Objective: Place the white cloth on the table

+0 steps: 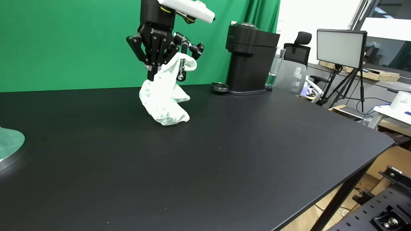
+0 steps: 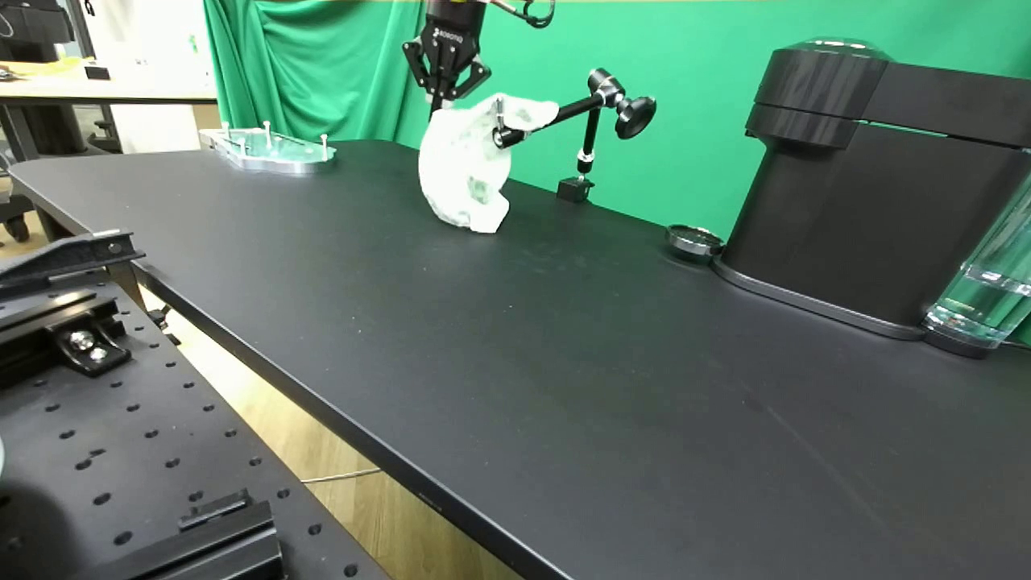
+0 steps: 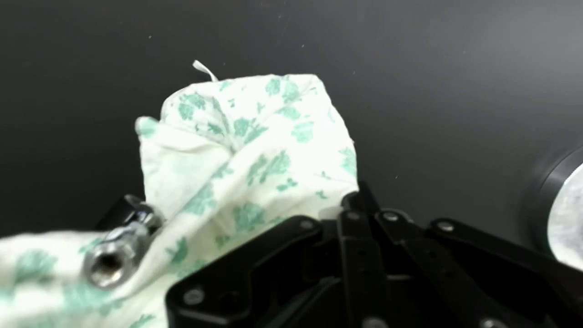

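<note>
Clenched tight, the gripper (image 1: 151,77) had the white cloth (image 1: 163,98) by its edge, the green-printed folds draped over the black jointed stand (image 2: 592,129) and drooping toward the counter (image 1: 192,163), though whether they touched it I couldn't tell!

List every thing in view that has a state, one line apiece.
cloth: crumpled, hanging
end effector: closed, apparently pinching cloth's edge
stand: upright, cloth over its arm
machine: upright, power unclear
tank: transparent, fill unclear
monitor: screen blank, power unclear
pegged plate: lying flat
</note>
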Action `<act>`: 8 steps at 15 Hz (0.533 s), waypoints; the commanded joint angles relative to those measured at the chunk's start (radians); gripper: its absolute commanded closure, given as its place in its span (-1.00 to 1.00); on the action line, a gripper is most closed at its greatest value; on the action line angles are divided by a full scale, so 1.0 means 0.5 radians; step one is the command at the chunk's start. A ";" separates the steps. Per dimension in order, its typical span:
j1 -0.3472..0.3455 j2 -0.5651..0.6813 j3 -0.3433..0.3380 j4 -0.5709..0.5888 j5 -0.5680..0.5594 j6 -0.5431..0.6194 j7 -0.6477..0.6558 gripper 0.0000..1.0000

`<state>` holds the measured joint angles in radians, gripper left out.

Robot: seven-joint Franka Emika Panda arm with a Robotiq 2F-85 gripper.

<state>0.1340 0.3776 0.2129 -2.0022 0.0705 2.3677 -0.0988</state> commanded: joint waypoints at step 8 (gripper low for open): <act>0.054 0.066 0.083 -0.104 0.024 -0.271 -0.271 0.22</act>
<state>0.1570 0.4200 0.2574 -2.0451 0.0835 2.2569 -0.2120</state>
